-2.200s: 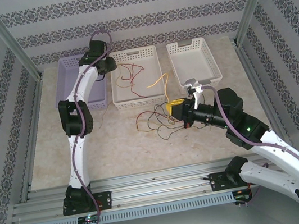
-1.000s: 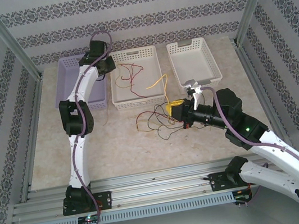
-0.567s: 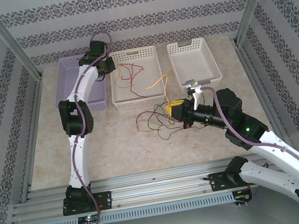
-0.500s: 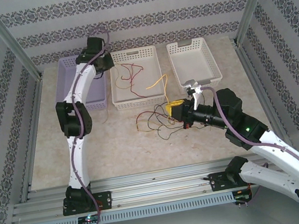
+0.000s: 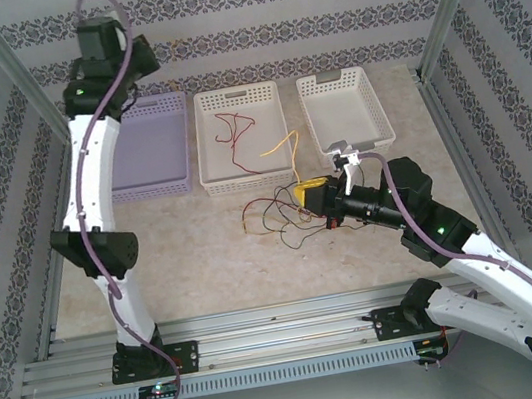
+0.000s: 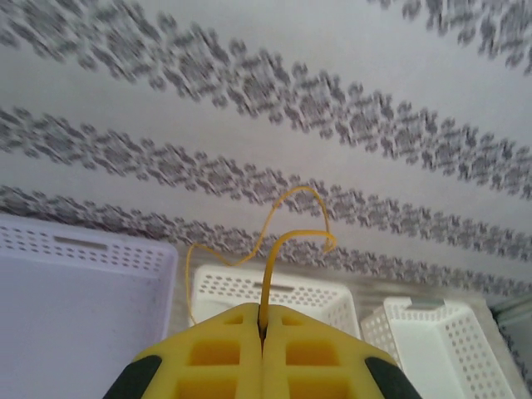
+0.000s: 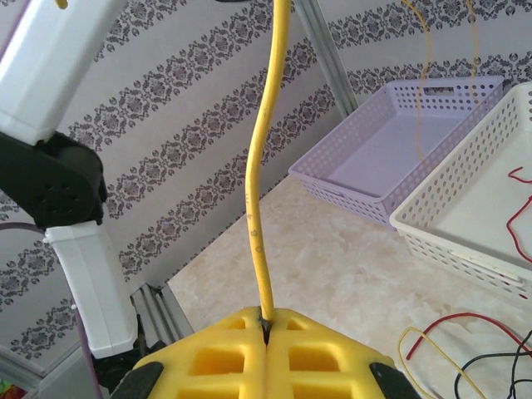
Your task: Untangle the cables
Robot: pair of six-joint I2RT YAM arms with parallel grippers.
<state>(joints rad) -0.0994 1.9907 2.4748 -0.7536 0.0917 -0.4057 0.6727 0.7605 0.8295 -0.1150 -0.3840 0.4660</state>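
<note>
Left gripper (image 6: 262,320): pads pressed together, pinching thin yellow wire (image 6: 268,258), which loops up just beyond tips. Right gripper (image 7: 266,320): pinching thicker yellow cable (image 7: 256,191) rising from pads. Other cables (image 5: 273,213) tangled on table (image 5: 205,260) just ahead of right gripper. Judged light, limp, snag-prone; take hold near free ends.

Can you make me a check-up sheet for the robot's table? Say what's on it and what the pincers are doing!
Surface: beige table.
Job's things: tangled red and black cables on the table; red cables in the middle white basket.
Clutter: nothing seen.
Pincers: left pincer raised high, shut on a thin yellow cable; right pincer shut on a yellow cable.
Cables: purple cables run along both arms.
Surroundings: purple basket, right white basket, patterned walls.
</note>
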